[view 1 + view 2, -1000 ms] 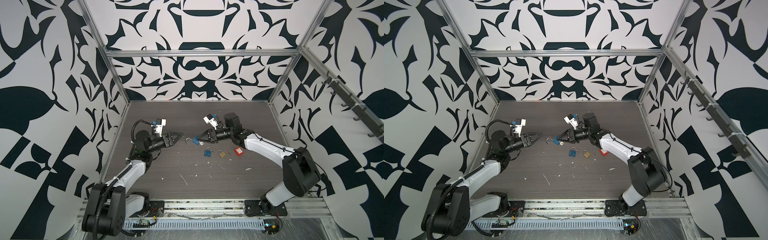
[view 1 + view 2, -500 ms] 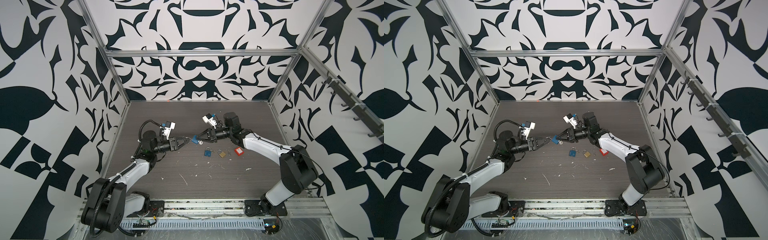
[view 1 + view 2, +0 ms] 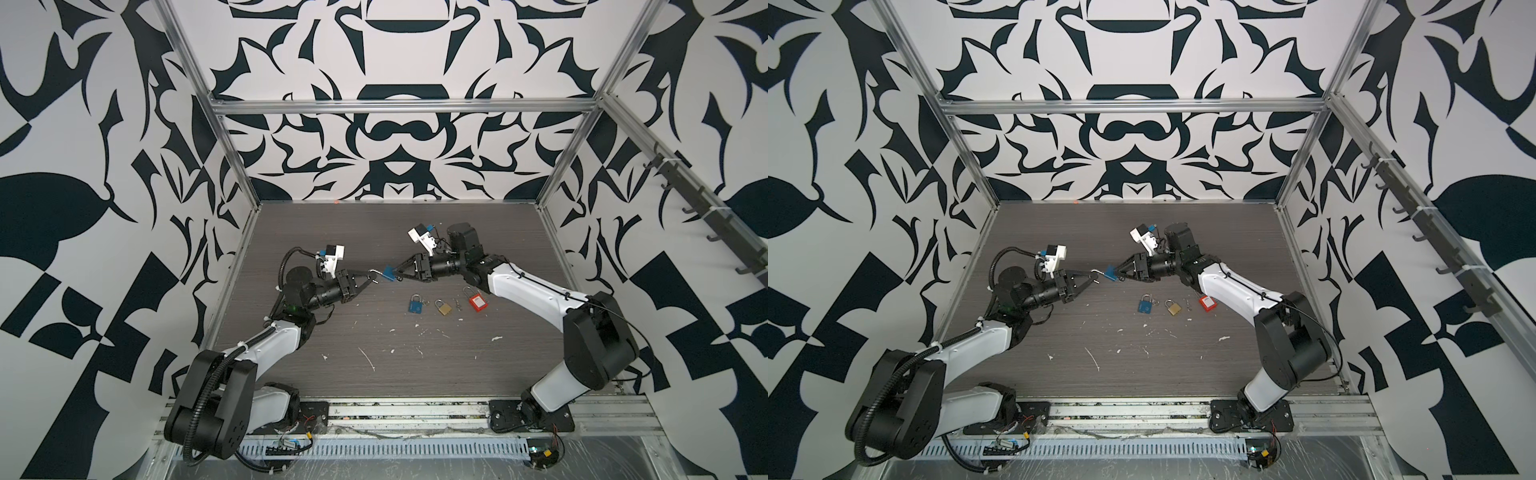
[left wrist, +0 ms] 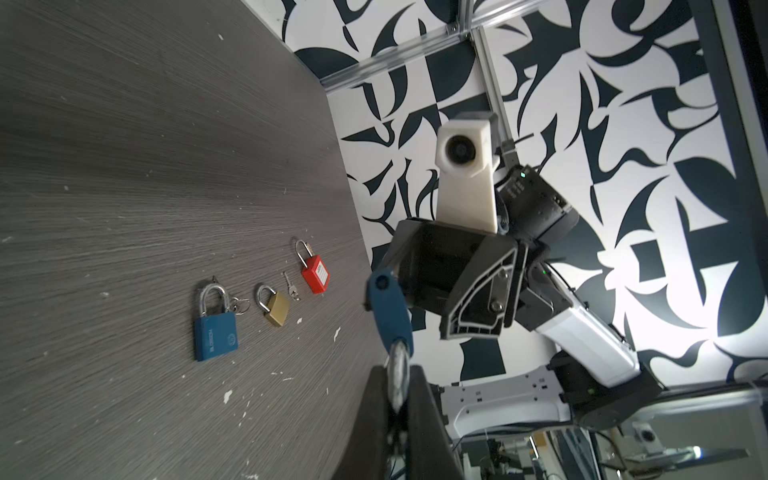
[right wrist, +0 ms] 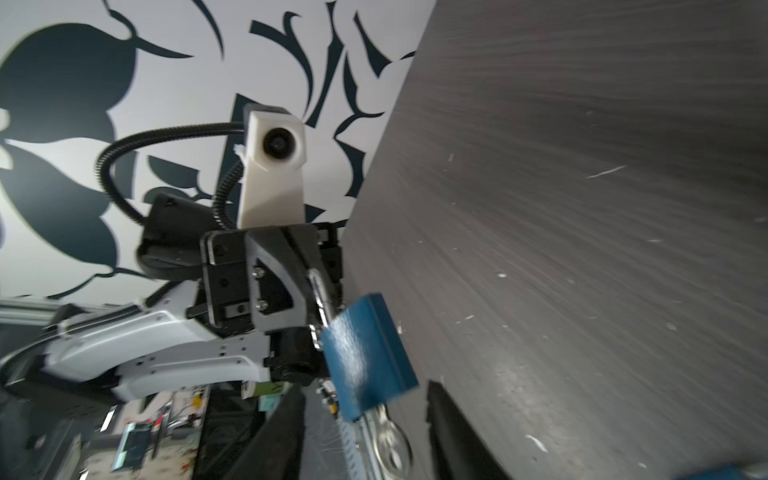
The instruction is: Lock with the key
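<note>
Dark wood-grain tabletop lies below the small blue padlock, which is held aloft mid-table. Left gripper is clenched on its shackle. Right gripper stands spread around the inserted key, seemingly not touching it.

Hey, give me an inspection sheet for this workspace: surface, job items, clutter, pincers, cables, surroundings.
Surface: grey wood-grain table.
Job's things: held blue padlock in the air between the arms, key at its base; blue padlock on the table, brass padlock, red padlock and loose key lying in a row.
Clutter: white flecks scattered on the table.
Grippers: left pincer shut on the held blue padlock's shackle; right pincer open, fingers either side of its key end.
Cables: corrugated hose to the left wrist camera; thin cable along the right arm.
Surroundings: patterned walls, aluminium frame, hook rail.
</note>
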Controlling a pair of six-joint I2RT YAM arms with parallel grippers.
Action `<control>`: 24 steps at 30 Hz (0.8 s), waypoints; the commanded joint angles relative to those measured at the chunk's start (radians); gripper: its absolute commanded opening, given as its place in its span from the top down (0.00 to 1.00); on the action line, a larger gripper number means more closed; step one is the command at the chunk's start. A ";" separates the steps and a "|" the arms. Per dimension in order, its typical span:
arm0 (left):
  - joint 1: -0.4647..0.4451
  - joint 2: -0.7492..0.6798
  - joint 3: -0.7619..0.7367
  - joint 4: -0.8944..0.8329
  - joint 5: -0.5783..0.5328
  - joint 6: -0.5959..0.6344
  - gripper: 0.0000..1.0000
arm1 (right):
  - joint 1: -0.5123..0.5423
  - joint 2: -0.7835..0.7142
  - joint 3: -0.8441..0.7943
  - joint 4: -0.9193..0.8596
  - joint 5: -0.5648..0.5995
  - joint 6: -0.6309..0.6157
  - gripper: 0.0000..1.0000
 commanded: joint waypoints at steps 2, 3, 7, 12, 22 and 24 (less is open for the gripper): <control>-0.001 -0.052 0.014 0.032 -0.085 -0.111 1.00 | 0.016 -0.161 -0.026 -0.025 0.248 -0.200 0.39; -0.003 -0.063 0.019 0.011 -0.087 -0.111 1.00 | 0.026 -0.193 -0.060 0.016 0.275 -0.218 0.38; -0.007 -0.114 0.031 -0.061 -0.101 -0.126 1.00 | 0.090 -0.253 -0.118 0.064 0.329 -0.347 0.37; -0.017 -0.174 0.047 -0.168 -0.116 -0.119 1.00 | 0.181 -0.247 -0.143 0.135 0.391 -0.446 0.42; -0.032 -0.194 0.051 -0.192 -0.117 -0.132 1.00 | 0.187 -0.184 -0.115 0.235 0.383 -0.429 0.47; -0.032 -0.189 0.049 -0.175 -0.115 -0.139 1.00 | 0.187 -0.174 -0.106 0.229 0.397 -0.431 0.47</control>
